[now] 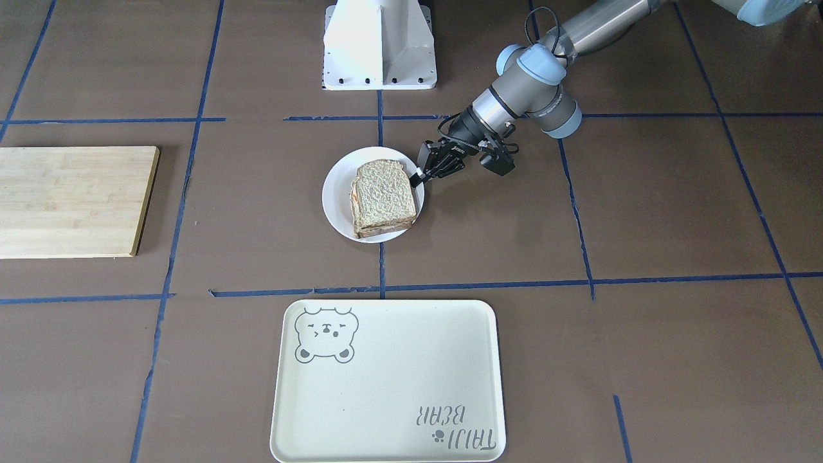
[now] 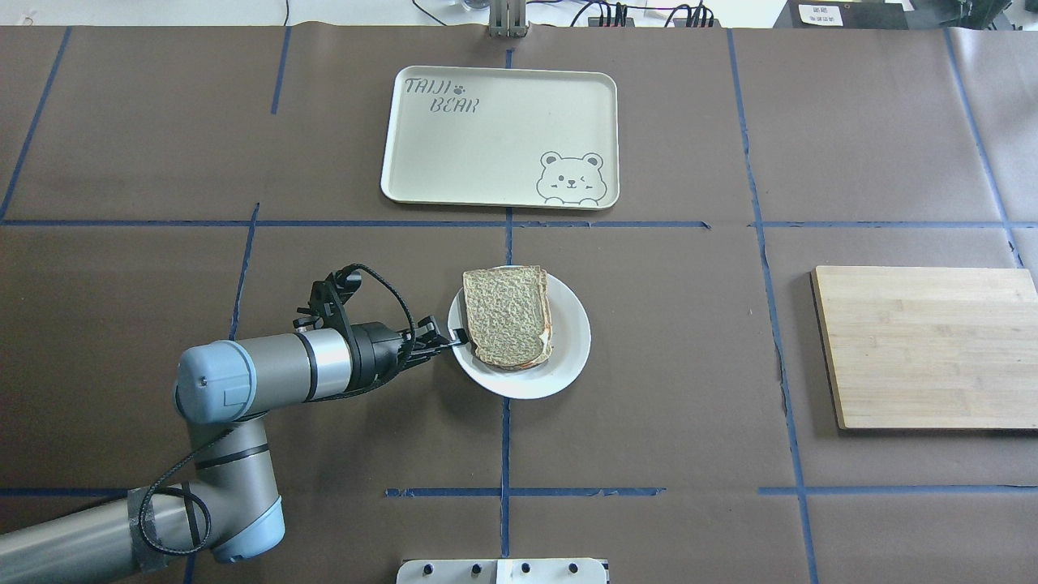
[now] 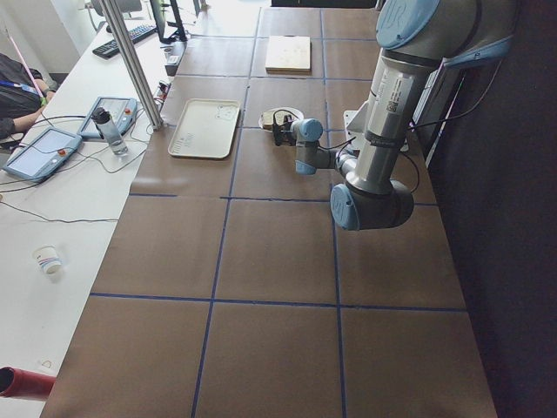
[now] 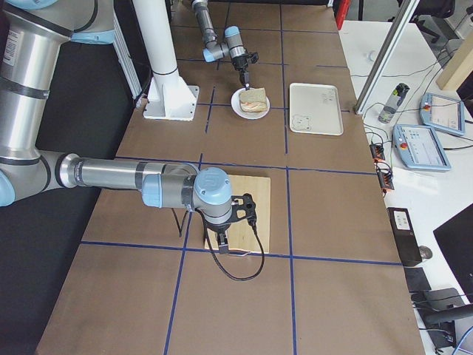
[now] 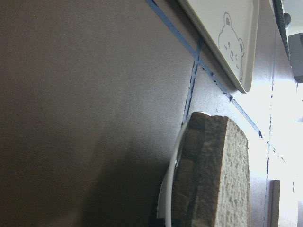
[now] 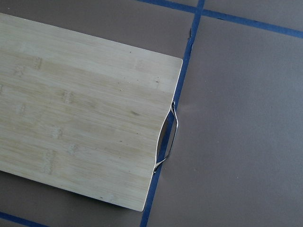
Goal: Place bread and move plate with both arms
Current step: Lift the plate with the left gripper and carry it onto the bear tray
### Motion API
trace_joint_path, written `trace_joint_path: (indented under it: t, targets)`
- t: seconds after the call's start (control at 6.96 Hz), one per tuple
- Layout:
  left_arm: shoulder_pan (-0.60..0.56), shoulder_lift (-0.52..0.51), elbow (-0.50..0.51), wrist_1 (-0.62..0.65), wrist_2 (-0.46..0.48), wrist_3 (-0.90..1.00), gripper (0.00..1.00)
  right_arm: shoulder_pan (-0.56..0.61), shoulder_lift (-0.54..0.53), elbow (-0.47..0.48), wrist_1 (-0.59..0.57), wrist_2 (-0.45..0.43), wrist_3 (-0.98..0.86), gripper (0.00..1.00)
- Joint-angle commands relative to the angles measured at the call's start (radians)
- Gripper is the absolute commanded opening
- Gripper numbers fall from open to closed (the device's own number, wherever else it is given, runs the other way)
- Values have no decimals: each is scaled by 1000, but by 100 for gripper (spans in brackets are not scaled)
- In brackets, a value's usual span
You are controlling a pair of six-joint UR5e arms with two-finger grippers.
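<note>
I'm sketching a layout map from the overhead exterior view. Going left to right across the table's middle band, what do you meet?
left arm → plate, carrying the bread → wooden cutting board. The tray lies farther back, over the plate's span, so it is left out.

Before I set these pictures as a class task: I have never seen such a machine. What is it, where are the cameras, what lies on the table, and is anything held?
A robot: two grey tubular arms, each ending in a black two-finger pincer. Four fixed cameras look from across, behind and each table end; two ride on the wrists. On the brown table lie a round white plate bearing a speckled brown bread sandwich, a cream bear-print tray and a wooden board. The left pincer is at the plate's rim, the right pincer over the board; the left grips the rim, the right is open and holds nothing.
</note>
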Motion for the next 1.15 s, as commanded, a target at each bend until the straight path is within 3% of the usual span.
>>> trace_joint_path:
  t: [0.0,0.29,0.72,1.01]
  targets:
    - [-4,2,-3,-88,1,-33,0,0,2,0,-2,0,1,100]
    - [-13,0,-2,-231,71,-88,0,0,4,0,-2,0,1,100]
    - [-72,-64,24,-236,110,-158,0,-1,5,-9,0,0,1,100]
    - [-150,-168,189,-236,109,-162,0,-1,5,-14,0,0,2,100]
